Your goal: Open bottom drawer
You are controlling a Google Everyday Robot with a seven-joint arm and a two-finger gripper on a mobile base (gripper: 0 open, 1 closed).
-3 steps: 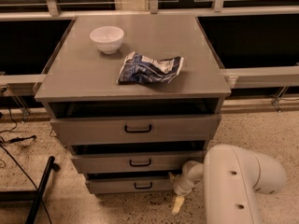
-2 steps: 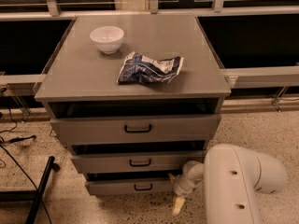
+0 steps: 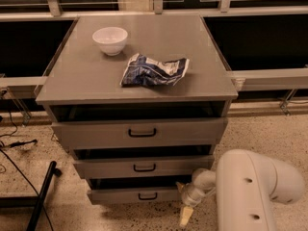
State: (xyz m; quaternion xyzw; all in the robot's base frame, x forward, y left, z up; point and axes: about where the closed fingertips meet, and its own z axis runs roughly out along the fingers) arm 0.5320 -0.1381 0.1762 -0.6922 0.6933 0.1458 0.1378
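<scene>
While the gripper (image 3: 184,202), its jaws wide open, hangs by the near right corner of the bottom drawer (image 3: 115,195), lowest in the cabinet, any pull from there risks missing the black handle (image 3: 147,196) further left.

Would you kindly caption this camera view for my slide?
Gripper hangs low by one end of the bottom drawer, clear of its handle.

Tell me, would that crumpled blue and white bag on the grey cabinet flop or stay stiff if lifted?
Probably floppy: the crumpled blue and white bag lies creased and slumped on the grey cabinet top. Likely light, since it looks fairly flat. The claw hangs low by the narrow grey bottom drawer, right of its front, nowhere near the bag.
</scene>
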